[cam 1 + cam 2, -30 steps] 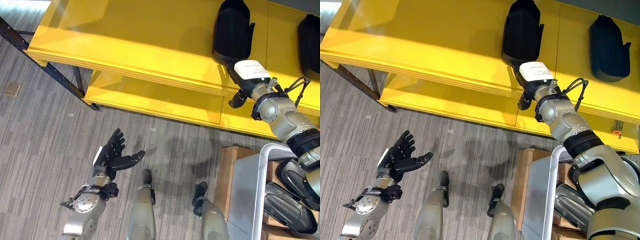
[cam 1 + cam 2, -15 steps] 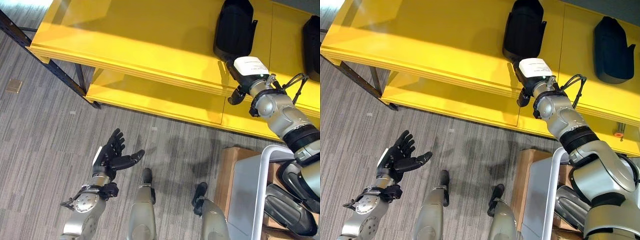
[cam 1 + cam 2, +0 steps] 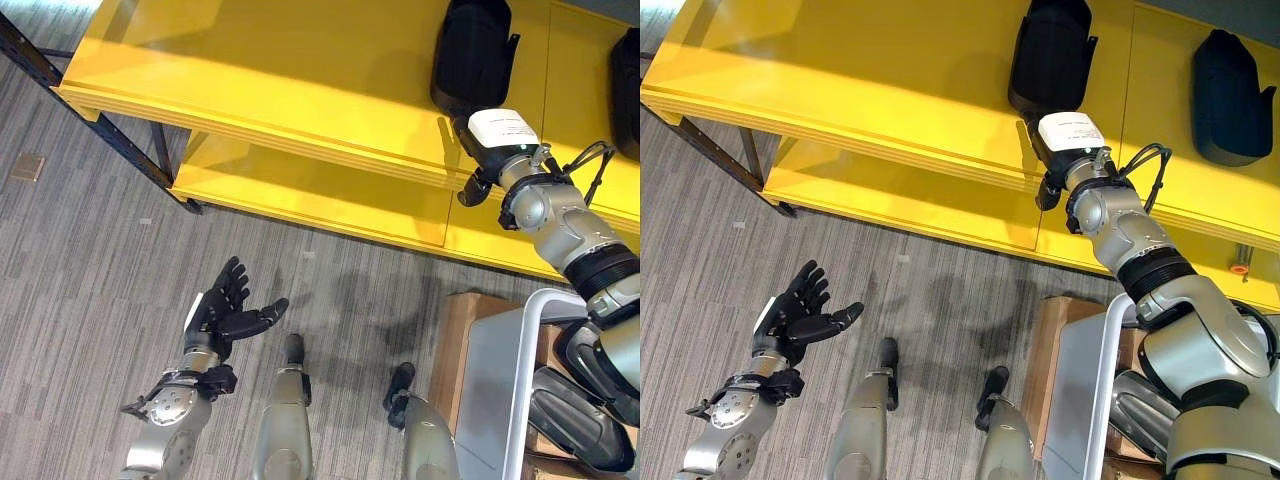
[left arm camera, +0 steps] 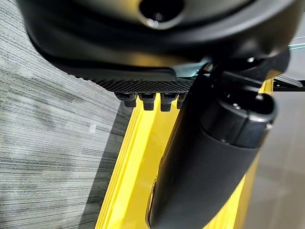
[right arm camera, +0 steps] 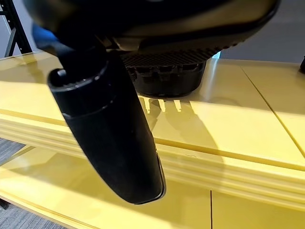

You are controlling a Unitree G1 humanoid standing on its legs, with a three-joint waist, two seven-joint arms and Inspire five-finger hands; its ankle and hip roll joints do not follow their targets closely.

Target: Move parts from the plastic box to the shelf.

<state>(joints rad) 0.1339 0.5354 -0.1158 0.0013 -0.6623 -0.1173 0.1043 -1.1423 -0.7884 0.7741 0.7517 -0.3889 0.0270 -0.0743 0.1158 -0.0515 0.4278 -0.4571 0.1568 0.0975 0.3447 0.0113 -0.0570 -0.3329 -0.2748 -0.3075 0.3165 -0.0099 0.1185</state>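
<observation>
A black part (image 3: 470,55) lies on the yellow shelf's (image 3: 280,80) top board, and a second black part (image 3: 1223,95) lies further right. My right hand (image 3: 492,135) hangs at the board's front edge, just at the near end of the first part. In the right wrist view its fingers (image 5: 162,71) are straight, its thumb (image 5: 109,138) stands apart, and the part (image 5: 167,86) rests on the board past them. My left hand (image 3: 225,310) hovers open and idle over the floor at the lower left. More black parts (image 3: 575,415) lie in the plastic box (image 3: 520,350) at the lower right.
A lower yellow board (image 3: 300,195) runs under the top one. Dark metal shelf legs (image 3: 60,105) stand at the left. A cardboard box (image 3: 455,325) sits on the grey carpet beside the plastic box.
The view has shifted slightly. My right hand stays at the near end of the black part on the shelf, and the left hand has not moved.
</observation>
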